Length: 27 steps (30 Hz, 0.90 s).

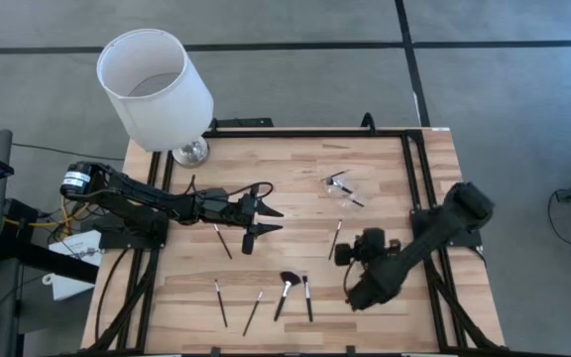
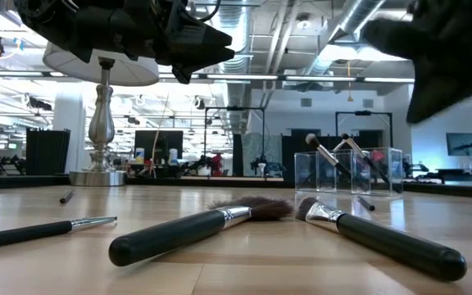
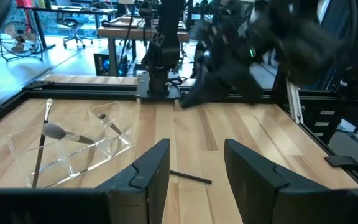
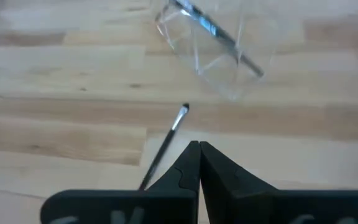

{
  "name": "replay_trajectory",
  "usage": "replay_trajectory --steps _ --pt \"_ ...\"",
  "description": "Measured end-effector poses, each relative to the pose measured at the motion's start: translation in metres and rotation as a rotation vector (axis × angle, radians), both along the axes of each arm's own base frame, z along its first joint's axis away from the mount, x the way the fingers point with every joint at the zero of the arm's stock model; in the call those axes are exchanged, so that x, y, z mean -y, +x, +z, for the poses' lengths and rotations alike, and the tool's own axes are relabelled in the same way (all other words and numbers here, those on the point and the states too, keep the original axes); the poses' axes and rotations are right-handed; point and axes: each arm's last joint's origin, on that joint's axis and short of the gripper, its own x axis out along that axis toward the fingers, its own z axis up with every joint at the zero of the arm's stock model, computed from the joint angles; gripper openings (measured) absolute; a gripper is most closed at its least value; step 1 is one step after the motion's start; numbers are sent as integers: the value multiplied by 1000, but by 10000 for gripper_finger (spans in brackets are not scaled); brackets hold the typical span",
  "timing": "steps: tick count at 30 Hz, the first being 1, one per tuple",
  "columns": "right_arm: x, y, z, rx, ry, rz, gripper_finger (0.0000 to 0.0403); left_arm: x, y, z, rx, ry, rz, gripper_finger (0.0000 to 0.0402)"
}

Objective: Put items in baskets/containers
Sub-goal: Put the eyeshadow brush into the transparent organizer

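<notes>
Two arms reach over the table. Stretched level from the left edge, the left gripper hangs above the wood with fingers apart, holding nothing. Bent inward from the right edge, the right gripper has its fingers together, just beside a loose brush. Past that brush, towards the far edge, the clear container holds a few brushes. Four brushes lie near the front edge.

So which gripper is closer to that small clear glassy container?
The right gripper, shut, just below the clear container. The left gripper, open, sits farther off to its left.
</notes>
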Motion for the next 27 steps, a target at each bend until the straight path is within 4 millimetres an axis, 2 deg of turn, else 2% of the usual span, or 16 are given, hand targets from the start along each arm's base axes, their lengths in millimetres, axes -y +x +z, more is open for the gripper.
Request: replay_trajectory --steps 4,8,12,17,23,27 --pt "-5 12 -35 -85 -25 -1 0 0 0 1 7 -2 0 150" --pt "5 25 -53 -93 -13 -58 0 0 0 2 18 -3 0 150" --pt "24 38 -56 -87 69 -174 10 0 0 2 24 -4 0 150" --pt "45 50 -55 -71 118 -258 42 0 0 2 23 -4 0 150" --pt "52 67 -61 -16 154 -183 78 0 0 2 22 -8 1 150" --pt "58 70 -60 2 112 -176 86 0 0 2 22 -8 1 150"
